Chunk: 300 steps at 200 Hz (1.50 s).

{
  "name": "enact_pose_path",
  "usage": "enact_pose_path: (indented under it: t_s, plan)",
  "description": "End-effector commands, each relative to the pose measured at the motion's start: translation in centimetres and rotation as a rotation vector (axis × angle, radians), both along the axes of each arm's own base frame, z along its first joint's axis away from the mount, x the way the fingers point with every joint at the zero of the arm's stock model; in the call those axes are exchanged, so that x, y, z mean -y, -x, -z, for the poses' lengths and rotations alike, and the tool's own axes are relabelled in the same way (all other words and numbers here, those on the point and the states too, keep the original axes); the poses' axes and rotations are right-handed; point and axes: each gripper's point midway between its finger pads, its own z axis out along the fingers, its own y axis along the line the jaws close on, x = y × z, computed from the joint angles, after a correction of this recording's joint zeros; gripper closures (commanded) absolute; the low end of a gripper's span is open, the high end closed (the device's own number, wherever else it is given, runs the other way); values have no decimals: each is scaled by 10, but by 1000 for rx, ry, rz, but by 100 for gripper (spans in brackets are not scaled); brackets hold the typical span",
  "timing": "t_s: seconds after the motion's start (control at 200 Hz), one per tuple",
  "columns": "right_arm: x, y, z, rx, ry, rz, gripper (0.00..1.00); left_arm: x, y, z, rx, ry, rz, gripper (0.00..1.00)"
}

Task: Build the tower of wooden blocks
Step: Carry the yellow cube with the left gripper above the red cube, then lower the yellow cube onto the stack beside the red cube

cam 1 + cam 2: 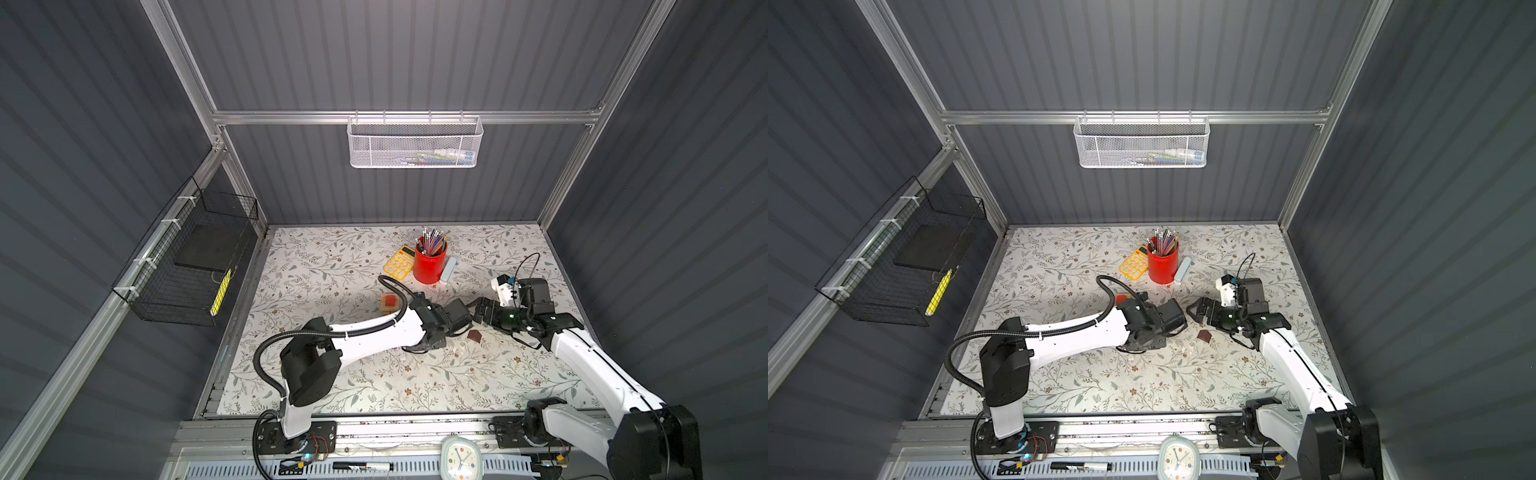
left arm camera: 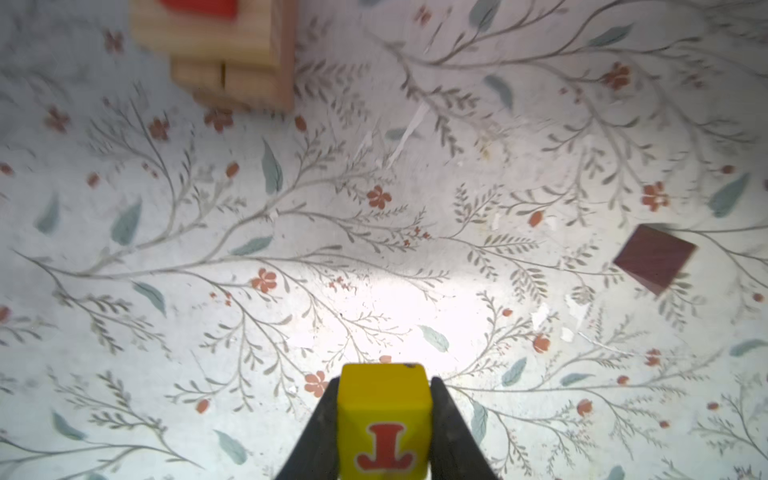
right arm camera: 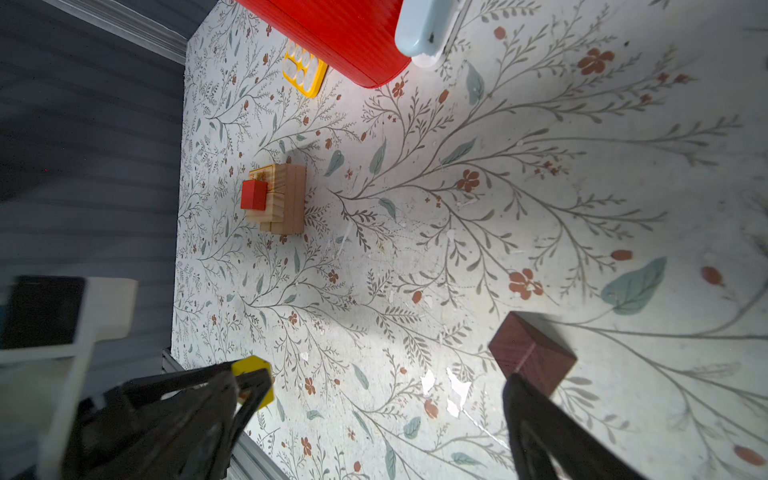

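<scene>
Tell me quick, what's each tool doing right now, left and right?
Left tool: closed on the yellow lettered cube.
Right tool: open, holding nothing.

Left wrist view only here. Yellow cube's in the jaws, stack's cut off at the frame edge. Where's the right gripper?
Observer: The right gripper is open, next to the brown roof piece.
Operator: Touching it?
Observer: It isn't gripped. The right wrist view shows one finger right in front of the piece, but I can't tell if they touch.
Operator: What's on top of the stack?
Observer: The red cube sits on the wooden stack, toward one edge. A yellow-edged block shows beside it.
</scene>
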Motion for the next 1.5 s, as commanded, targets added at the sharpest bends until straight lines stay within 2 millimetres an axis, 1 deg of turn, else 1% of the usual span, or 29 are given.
enact_pose_path:
  t_s: [0.0, 0.09, 0.105, 0.12, 0.215, 0.225, 0.245, 0.365, 0.43, 0.55, 0.63, 0.695, 0.81, 0.961, 1.136, 1.216, 1.261, 1.276, 1.331, 1.496]
  plan:
    - [-7, -2, -10, 8, 16, -31, 1, -30, -17, -26, 36, -126, 130, 76]
    - [-14, -3, -16, 25, 23, -48, 1, -44, -34, -33, 30, -144, 146, 77]
    - [-15, -5, -9, 4, 28, -50, 1, -46, -37, -35, 34, -145, 146, 77]
    - [-17, -5, -9, 3, 30, -54, 1, -48, -40, -37, 36, -146, 147, 78]
    - [-23, -4, -7, 0, 43, -61, 1, -59, -60, -43, 44, -142, 155, 77]
    - [-24, -8, -9, 20, 42, -59, 1, -60, -62, -44, 45, -141, 155, 78]
    - [-27, -9, -10, 27, 44, -62, 1, -62, -66, -45, 47, -139, 158, 78]
    - [-43, -9, -9, 31, 38, -99, 1, -70, -90, -50, 42, -124, 166, 77]
    - [-47, -10, -8, 32, 36, -105, 1, -77, -101, -47, 28, -113, 153, 77]
    - [-50, -13, -6, 31, 31, -104, 1, -83, -115, -38, -2, -105, 146, 77]
    - [-51, -15, -6, 29, 32, -107, 1, -81, -122, -33, -19, -83, 157, 77]
    - [-51, -16, -6, 31, 34, -107, 1, -79, -126, -25, -38, -65, 158, 77]
    - [-52, -17, -7, 31, 35, -110, 1, -76, -128, -12, -73, -66, 168, 77]
    - [-51, -19, -6, 36, 43, -109, 1, -74, -132, -2, -84, -74, 192, 76]
    - [-51, -19, -6, 34, 45, -109, 1, -77, -139, 7, -105, -81, 199, 76]
    - [-51, -19, -6, 32, 43, -109, 1, -81, -141, 12, -115, -88, 188, 76]
    - [-51, -19, -7, 34, 44, -109, 1, -81, -142, 15, -122, -89, 191, 76]
    - [-51, -19, -7, 35, 44, -108, 1, -78, -147, 14, -103, -76, 190, 76]
    - [-50, -19, -8, 38, 46, -106, 1, -78, -150, 15, -98, -74, 184, 76]
    - [-50, -19, -9, 43, 47, -104, 1, -75, -153, 18, -96, -52, 186, 75]
